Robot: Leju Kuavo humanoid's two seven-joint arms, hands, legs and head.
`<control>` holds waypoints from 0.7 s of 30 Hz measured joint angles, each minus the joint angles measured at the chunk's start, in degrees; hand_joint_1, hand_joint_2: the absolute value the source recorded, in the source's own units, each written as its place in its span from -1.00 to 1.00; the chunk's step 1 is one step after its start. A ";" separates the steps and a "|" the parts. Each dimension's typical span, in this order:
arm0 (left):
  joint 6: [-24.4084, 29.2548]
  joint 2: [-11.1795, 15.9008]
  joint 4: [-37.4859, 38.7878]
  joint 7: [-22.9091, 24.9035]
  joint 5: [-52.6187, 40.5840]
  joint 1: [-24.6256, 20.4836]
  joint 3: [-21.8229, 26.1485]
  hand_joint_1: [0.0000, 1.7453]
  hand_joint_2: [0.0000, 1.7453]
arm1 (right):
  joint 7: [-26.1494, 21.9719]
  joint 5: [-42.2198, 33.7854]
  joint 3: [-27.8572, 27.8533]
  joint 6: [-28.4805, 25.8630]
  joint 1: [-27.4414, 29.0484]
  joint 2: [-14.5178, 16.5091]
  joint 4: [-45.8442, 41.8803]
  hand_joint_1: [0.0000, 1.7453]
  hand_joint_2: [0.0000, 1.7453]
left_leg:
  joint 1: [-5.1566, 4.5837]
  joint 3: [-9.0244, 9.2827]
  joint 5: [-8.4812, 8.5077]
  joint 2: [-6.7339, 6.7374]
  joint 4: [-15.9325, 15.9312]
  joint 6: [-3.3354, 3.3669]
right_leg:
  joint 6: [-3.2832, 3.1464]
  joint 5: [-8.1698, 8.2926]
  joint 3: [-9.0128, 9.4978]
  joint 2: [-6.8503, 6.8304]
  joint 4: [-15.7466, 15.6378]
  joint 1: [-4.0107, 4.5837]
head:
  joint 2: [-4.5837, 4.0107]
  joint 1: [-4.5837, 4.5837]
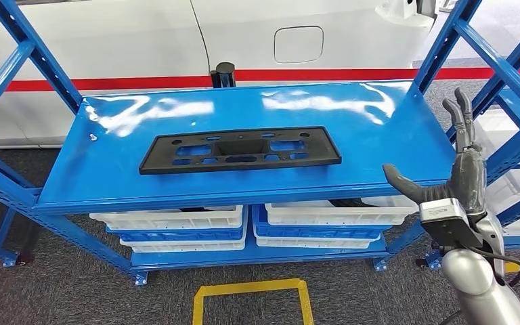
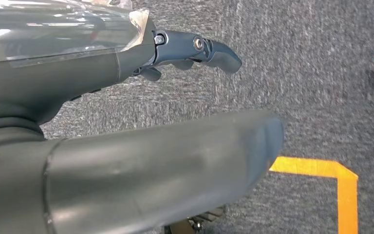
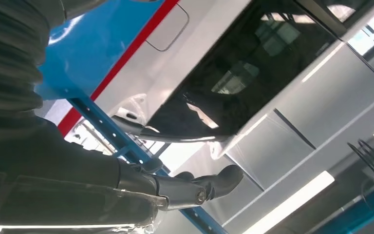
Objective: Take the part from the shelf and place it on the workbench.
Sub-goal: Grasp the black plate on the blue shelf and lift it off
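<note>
The part (image 1: 240,149) lies flat on the top deck of the blue shelf (image 1: 379,128), a long black plate with cut-outs, its long side running along the front edge and set a little back from it. Nothing touches it. My right hand (image 1: 462,169) is raised at the right end of the shelf, well apart from the part, fingers up and spread, thumb stuck out toward the deck, holding nothing. My left hand (image 2: 195,51) hangs low over the grey carpet, its fingers lightly bent with nothing in them, as far as I can judge from the wrist view; I would call it open.

I think the pick itself is the main risk. The part is thin and lies flush on a glossy deck, so my fingers may slide over it or push it backward rather than get under an edge. A one-handed grip at the right end could let the long plate sag, twist and slip out as I lift.

My right hand also sits just beside the blue diagonal brace (image 1: 508,74) and upright of the frame; a careless sweep inward could knock my fingers against the steel or catch the deck's front lip.

If I drag the part forward to free an edge, it may tip off the front and drop toward the white bins (image 1: 176,218) below or the floor. I cannot see the desk from here, so the carry means turning with a long plate that could strike the frame.
</note>
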 joint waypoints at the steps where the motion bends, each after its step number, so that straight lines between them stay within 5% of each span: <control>1: -0.03 0.00 0.00 0.02 -0.04 -0.06 -0.01 -1.00 -1.00 | 0.64 0.76 0.34 0.90 -0.65 0.13 0.67 -1.00 1.00 | 0.00 0.09 0.05 0.07 -0.16 0.26 | -0.06 -0.04 -0.01 0.06 0.00 0.09 | 0.00 -0.01; 8: -0.16 0.01 0.00 0.43 -0.26 -0.27 -0.11 -1.00 -1.00 | 4.53 5.21 3.56 6.35 -4.14 1.04 6.27 -1.00 1.00 | 0.03 0.32 0.17 0.18 -0.73 0.09 | -0.39 -0.22 0.01 0.11 0.00 0.29 | 0.00 0.01; 13: -0.15 -0.19 -0.01 1.49 -1.11 -0.85 -0.85 -1.00 -1.00 | 7.80 9.93 6.56 10.82 -5.69 2.14 11.22 -1.00 1.00 | 0.11 0.35 0.31 0.18 -0.79 -1.10 | -0.46 -0.21 0.05 0.05 0.04 0.40 | 0.00 0.02; 21: -0.15 -0.71 -0.04 2.86 -2.09 -1.84 -2.48 -1.00 -1.00 | 11.00 16.25 10.60 14.79 -6.07 5.55 16.34 -1.00 1.00 | -0.13 0.35 0.39 0.17 -0.74 -1.24 | -0.61 -0.10 0.16 -0.01 0.02 0.20 | 0.00 0.02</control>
